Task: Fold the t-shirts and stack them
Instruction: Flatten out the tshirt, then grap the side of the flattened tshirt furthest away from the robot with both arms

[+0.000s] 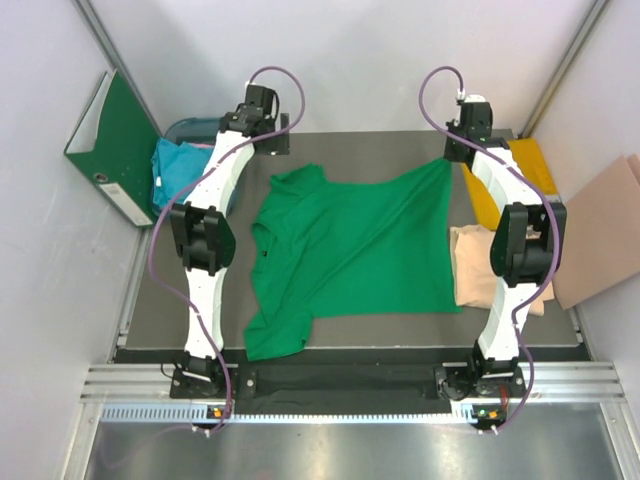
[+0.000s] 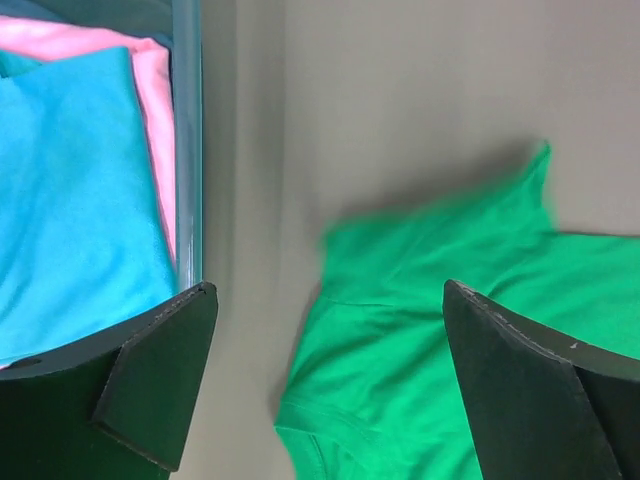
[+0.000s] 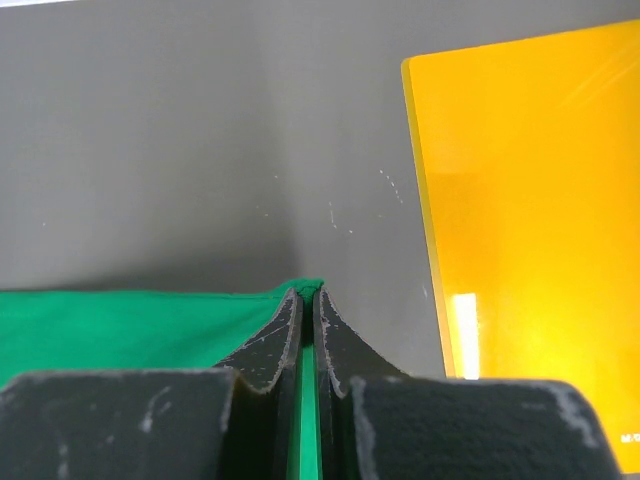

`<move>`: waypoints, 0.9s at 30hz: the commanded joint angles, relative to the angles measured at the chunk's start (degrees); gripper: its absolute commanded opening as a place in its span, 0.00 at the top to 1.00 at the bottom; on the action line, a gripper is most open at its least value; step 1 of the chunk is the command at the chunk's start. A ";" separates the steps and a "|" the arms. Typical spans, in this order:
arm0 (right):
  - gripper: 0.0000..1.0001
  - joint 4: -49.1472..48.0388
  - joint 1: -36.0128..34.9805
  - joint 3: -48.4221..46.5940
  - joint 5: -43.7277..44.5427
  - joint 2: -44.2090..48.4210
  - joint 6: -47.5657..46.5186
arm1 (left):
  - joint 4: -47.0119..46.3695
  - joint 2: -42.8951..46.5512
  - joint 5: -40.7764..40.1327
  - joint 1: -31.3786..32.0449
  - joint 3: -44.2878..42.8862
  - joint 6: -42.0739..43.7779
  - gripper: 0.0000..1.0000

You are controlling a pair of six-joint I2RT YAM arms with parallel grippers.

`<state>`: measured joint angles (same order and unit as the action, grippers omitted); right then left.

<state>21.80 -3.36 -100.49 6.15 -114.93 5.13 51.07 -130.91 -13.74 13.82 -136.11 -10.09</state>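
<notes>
The bright green t-shirt [image 1: 350, 250] lies spread on the grey mat, collar to the left. My right gripper [image 3: 308, 292] is shut on its far right corner [image 1: 443, 163] and holds it slightly raised. My left gripper [image 2: 330, 300] is open and empty above the shirt's far left sleeve [image 2: 440, 330]; it shows at the far left in the top view [image 1: 268, 125]. The teal-blue t-shirt [image 2: 70, 200] and the pink t-shirt [image 2: 150, 90] lie in a bin. The beige-peach t-shirt [image 1: 480, 268] lies folded at the right under my right arm.
A blue-rimmed bin [image 1: 195, 130] stands at the far left corner. A green ring binder [image 1: 115, 145] leans on the left wall. A yellow folder [image 3: 530, 220] lies at the far right, cardboard [image 1: 605, 230] beyond it.
</notes>
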 commanded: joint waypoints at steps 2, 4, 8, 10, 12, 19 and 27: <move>1.00 -3.26 0.63 1.08 -1.05 2.08 1.29 | -3.50 3.90 0.39 -0.38 8.65 -0.02 0.01; 1.00 -3.43 0.63 1.43 -1.67 1.91 1.46 | -5.27 4.79 0.29 -0.46 12.53 0.50 0.01; 1.00 -3.35 0.46 2.14 -3.25 1.47 1.55 | -5.54 -0.02 2.31 -0.64 9.48 0.60 0.01; 1.00 -3.78 0.54 3.19 -3.86 1.38 1.82 | -6.24 -2.14 3.36 -0.81 6.13 -0.02 0.01; 1.00 -4.49 0.46 4.50 -4.48 1.47 1.90 | -7.56 -4.96 3.98 -1.17 3.50 -0.98 0.01; 1.00 -6.68 0.19 6.36 -5.89 0.68 1.56 | -13.10 -13.40 10.57 -4.59 -3.45 -8.00 0.13; 1.00 -8.44 0.19 6.18 -7.29 -0.73 2.17 | -18.99 -19.38 19.09 -6.70 -3.46 -16.01 0.20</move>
<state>17.10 -3.22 -94.08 0.51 -115.02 6.66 37.54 -149.05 -0.05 7.73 -137.91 -20.97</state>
